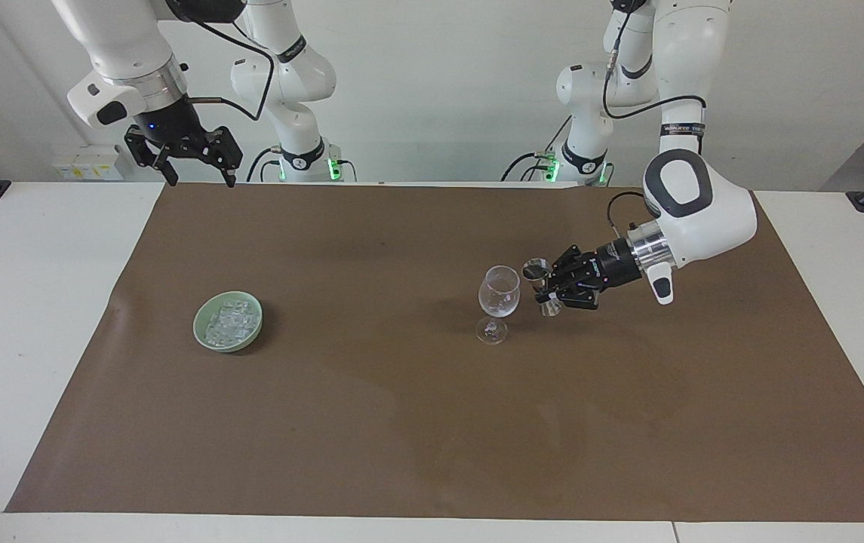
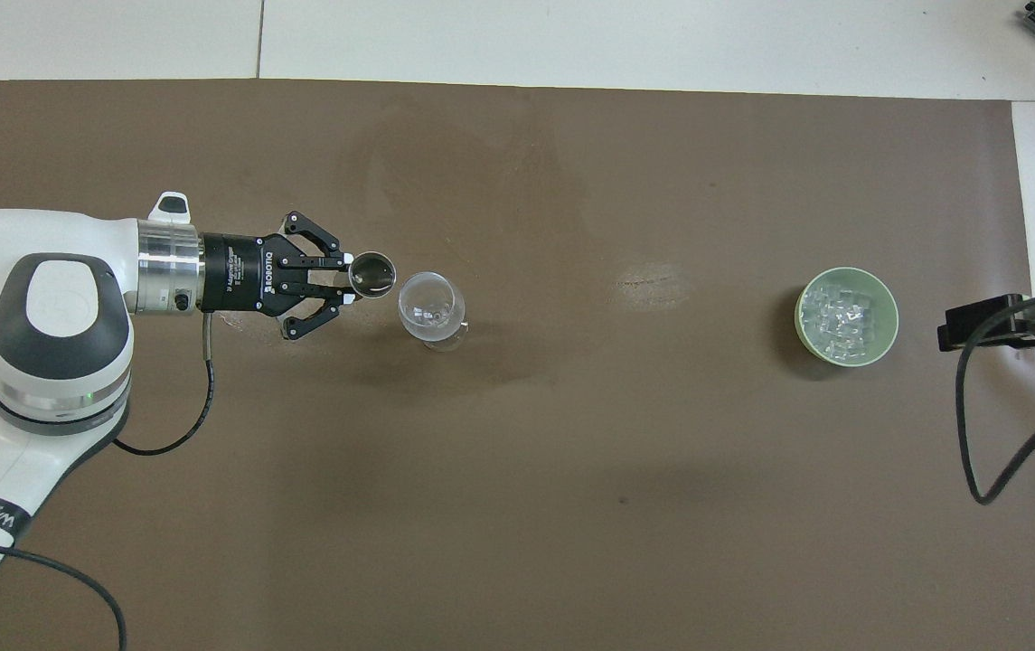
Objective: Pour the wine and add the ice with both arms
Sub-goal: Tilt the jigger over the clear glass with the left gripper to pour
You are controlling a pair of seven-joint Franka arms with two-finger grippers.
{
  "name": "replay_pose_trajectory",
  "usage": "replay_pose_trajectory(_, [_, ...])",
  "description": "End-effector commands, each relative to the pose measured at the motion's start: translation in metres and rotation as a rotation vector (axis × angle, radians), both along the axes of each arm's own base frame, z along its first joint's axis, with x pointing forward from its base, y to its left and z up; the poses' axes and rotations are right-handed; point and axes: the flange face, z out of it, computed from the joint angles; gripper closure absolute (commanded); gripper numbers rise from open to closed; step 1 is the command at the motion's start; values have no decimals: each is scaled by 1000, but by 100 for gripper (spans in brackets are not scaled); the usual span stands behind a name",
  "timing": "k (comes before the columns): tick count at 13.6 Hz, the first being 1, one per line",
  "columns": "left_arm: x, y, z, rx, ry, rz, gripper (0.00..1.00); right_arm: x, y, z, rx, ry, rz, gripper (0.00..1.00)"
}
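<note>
A metal jigger [image 1: 540, 285] is gripped by the left tool [image 1: 550, 286] beside the wine glass [image 1: 499, 302] — axis near upright, mouth up. Ice [image 1: 229, 322] is heaped in the green dish [image 1: 202, 329]; the right tool [image 1: 195, 167] is held agape — waiting.

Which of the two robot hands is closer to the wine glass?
The left hand: it holds a small metal jigger right beside the wine glass. The right hand waits raised at the right arm's end.

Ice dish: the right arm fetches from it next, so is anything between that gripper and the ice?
Nothing visible. The right gripper hangs open over the mat's right-hand edge; only bare mat separates it from the dish of ice.
</note>
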Motion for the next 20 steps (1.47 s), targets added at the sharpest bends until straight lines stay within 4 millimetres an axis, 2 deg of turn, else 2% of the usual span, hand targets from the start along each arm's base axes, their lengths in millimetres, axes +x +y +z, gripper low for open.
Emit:
replay_pose_trajectory(1, [-11,4,11,63,2,14,100,-3,1,4,11,5,5,0])
replay_pose_trajectory(3, [-10,5,14,94,13,32,100,-3,1,4,11,5,5,0])
replay_pose_trajectory(12, [-13,-17,24,220,-73,-22,100,-3,1,4,11,5,5,0])
replay_pose_trajectory(15, [-13,-21,32,220,-15,33,100,-3,1,4,11,5,5,0])
replay_pose_trajectory(20, [-13,-37,40,295,-33,14,100,-3,1,4,11,5,5,0])
